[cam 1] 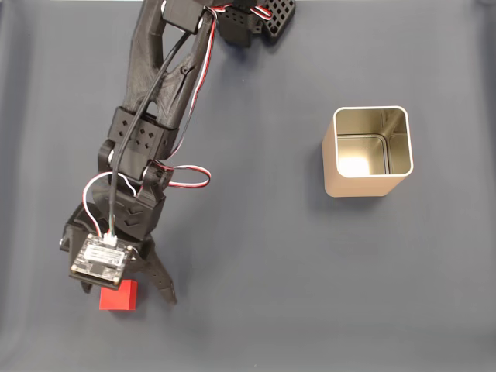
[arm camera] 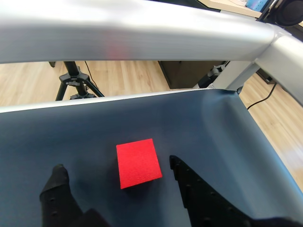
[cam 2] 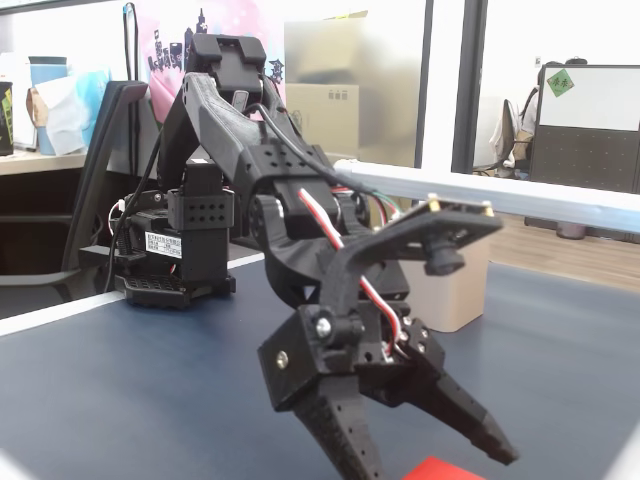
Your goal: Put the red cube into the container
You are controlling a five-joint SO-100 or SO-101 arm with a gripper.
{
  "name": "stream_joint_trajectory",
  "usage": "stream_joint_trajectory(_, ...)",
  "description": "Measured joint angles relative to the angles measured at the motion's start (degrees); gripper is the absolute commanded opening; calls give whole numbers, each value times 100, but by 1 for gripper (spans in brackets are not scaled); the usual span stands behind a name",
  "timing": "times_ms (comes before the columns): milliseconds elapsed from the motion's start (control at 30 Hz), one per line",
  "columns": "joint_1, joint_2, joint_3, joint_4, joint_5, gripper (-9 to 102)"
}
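Observation:
The red cube (cam 1: 118, 295) lies on the dark blue mat at the lower left of a fixed view. My gripper (cam 1: 128, 294) is lowered over it and open, one black finger (cam 1: 161, 280) to the cube's right, the other under the wrist camera board. In the wrist view the red cube (arm camera: 138, 163) sits between the spread fingertips (arm camera: 188, 185), touching neither. The container (cam 1: 368, 151), a gold square tin with a shiny inside, stands upright and empty far to the right. From the low fixed view, the gripper (cam 2: 440, 465) hangs just above the cube (cam 2: 435, 470), with the container (cam 2: 450, 290) behind the arm.
The arm's base (cam 1: 248, 19) sits at the mat's top edge. A silver frame rail (arm camera: 142, 35) runs along the table's far side. Beyond the mat edge are a wooden floor and a tripod (arm camera: 75, 80). Open mat lies between cube and container.

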Motion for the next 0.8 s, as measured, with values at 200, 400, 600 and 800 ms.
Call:
stream_joint_trajectory(200, -35, -9, 0, -53, 0, 46)
stream_joint_trajectory(400, -35, -9, 0, -62, 0, 44)
stream_joint_trajectory(600, -79, -9, 0, -62, 44, 39)
stream_joint_trajectory(800, -105, -9, 0, -62, 114, 29)
